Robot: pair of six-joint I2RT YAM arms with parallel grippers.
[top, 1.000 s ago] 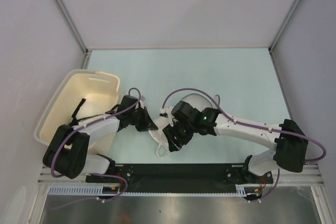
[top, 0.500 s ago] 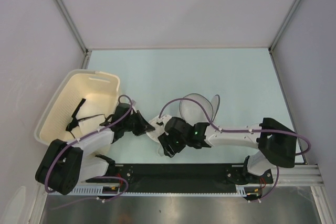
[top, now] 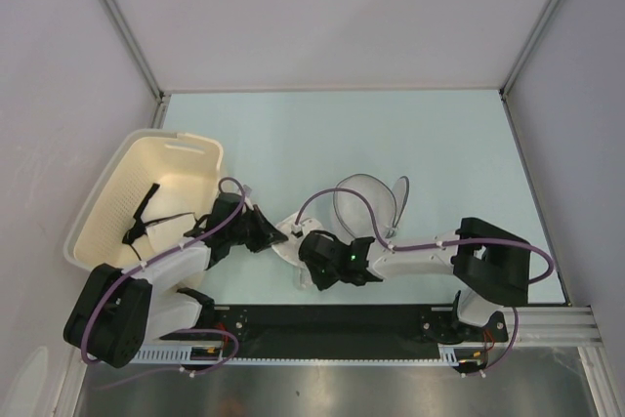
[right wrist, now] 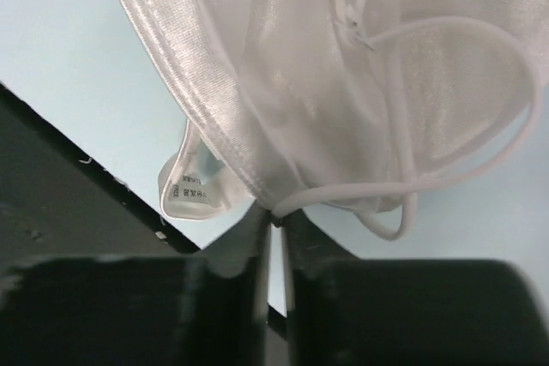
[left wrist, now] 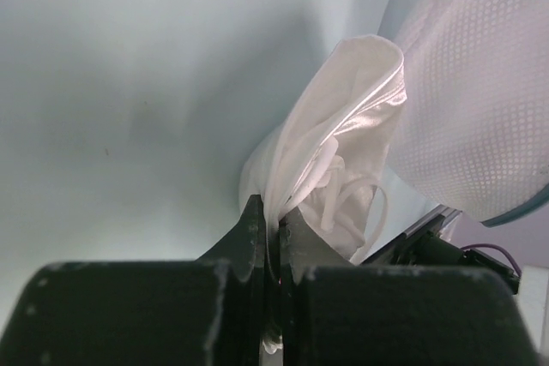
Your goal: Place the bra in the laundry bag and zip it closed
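While gripped at two points near the front edge of the pale green counter [top: 439,144], bunches into a crumpled band of shiny white satin, outside the pouch and just in front of it. Clamped on one fold of the bra [left wrist: 343,135] with the left tool [left wrist: 270,231], black fingers pressed together and the cloth squeezed flat between them. Nipped at the other end by the right tool [right wrist: 273,222], fingers drawn narrow on a stitched hem and a thin round elastic loop of the same garment, with a small printed label [right wrist: 190,190] dangling beside that hem. Just beyond both tools, resting on the counter, the laundry bag [top: 368,204]: round, see-through white mesh dotted with fine holes, stiff circular rim, one flap tilted up at its right side. At far left, a cream plastic basket [top: 107,197] with smooth curved walls and a slotted handle, holding a black strappy garment [top: 146,217].
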